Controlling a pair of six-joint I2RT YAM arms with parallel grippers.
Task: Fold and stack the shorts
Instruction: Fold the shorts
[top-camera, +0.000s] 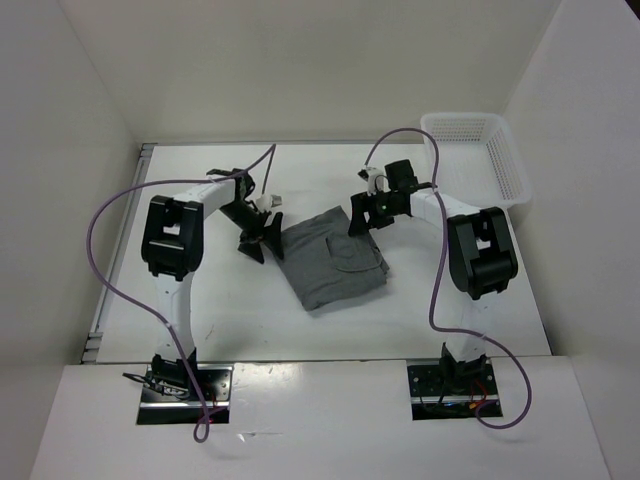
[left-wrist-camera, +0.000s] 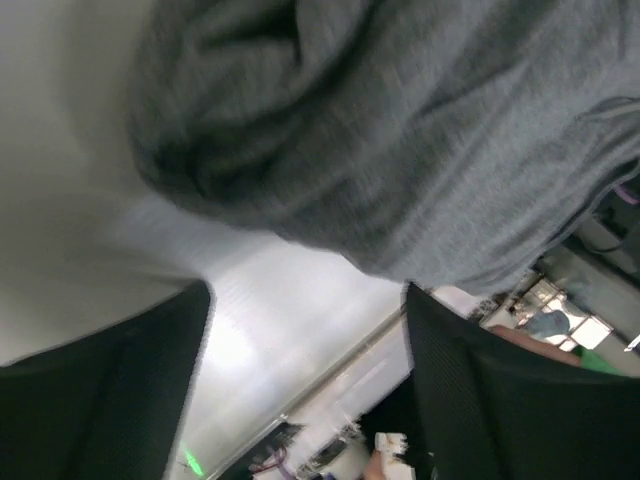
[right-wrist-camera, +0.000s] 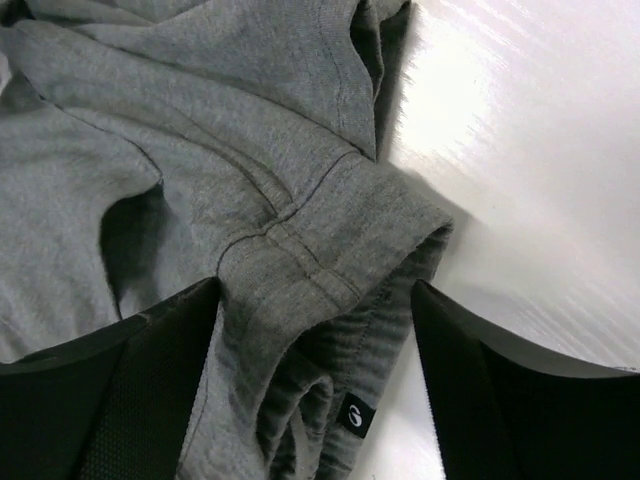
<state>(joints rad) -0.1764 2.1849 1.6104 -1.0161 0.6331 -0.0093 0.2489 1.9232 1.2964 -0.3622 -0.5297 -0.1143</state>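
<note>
The grey shorts (top-camera: 333, 255) lie folded in a rough rectangle mid-table, pocket side up. My left gripper (top-camera: 262, 235) is at their left edge, tilted down. In the left wrist view the shorts (left-wrist-camera: 400, 130) bulge just beyond the open, empty left gripper (left-wrist-camera: 310, 300). My right gripper (top-camera: 362, 215) is at the shorts' far right corner. In the right wrist view it (right-wrist-camera: 315, 290) is open and straddles a hemmed corner of the shorts (right-wrist-camera: 200, 130) that carries a small black label (right-wrist-camera: 355, 415). The fingers (right-wrist-camera: 110, 400) do not pinch the fabric.
A white mesh basket (top-camera: 480, 160) stands at the back right corner. White walls enclose the table on the left, back and right. Purple cables loop from both arms. A metal rail (top-camera: 100, 300) runs along the table's left edge.
</note>
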